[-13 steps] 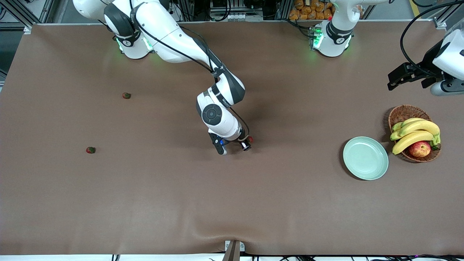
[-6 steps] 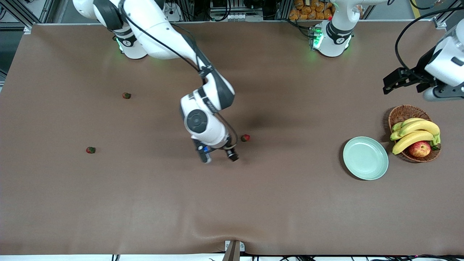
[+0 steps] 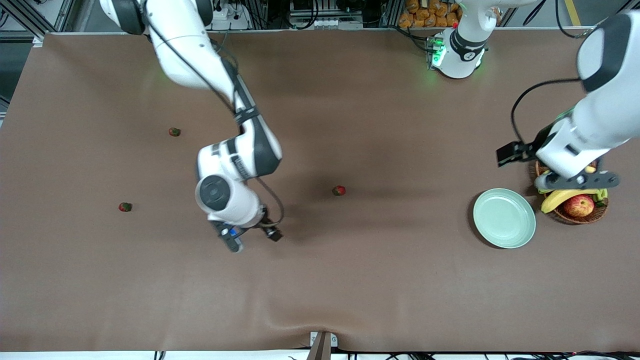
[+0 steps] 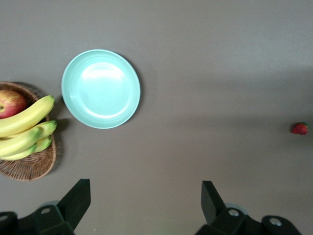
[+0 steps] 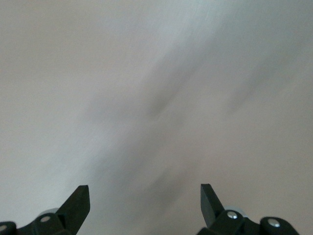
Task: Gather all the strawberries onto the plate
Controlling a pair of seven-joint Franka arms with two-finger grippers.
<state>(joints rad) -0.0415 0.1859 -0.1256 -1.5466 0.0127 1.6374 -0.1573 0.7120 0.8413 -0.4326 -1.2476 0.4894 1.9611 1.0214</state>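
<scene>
Three strawberries lie on the brown table: one (image 3: pixel 338 190) mid-table, one (image 3: pixel 174 132) toward the right arm's end, and one (image 3: pixel 125 207) nearer the camera at that end. The mint-green plate (image 3: pixel 504 218) sits empty beside the basket. My right gripper (image 3: pixel 252 239) is open and empty, low over bare table between the middle strawberry and the right arm's end. My left gripper (image 3: pixel 577 180) hangs high over bare table beside the basket, open and empty. The left wrist view shows its gripper (image 4: pixel 145 196), the plate (image 4: pixel 100 88) and the middle strawberry (image 4: pixel 300 129). The right wrist view shows only its gripper (image 5: pixel 145 196) over blurred table.
A brown wicker basket (image 3: pixel 555 156) with bananas (image 3: pixel 560 196) and a red-yellow apple (image 3: pixel 578 205) stands at the left arm's end, beside the plate. It also shows in the left wrist view (image 4: pixel 29 164). A clamp (image 3: pixel 322 345) sits at the table's near edge.
My right gripper left the middle strawberry on the table and swung toward the right arm's end, nearer the camera. My left arm swung in from the table's end to beside the basket.
</scene>
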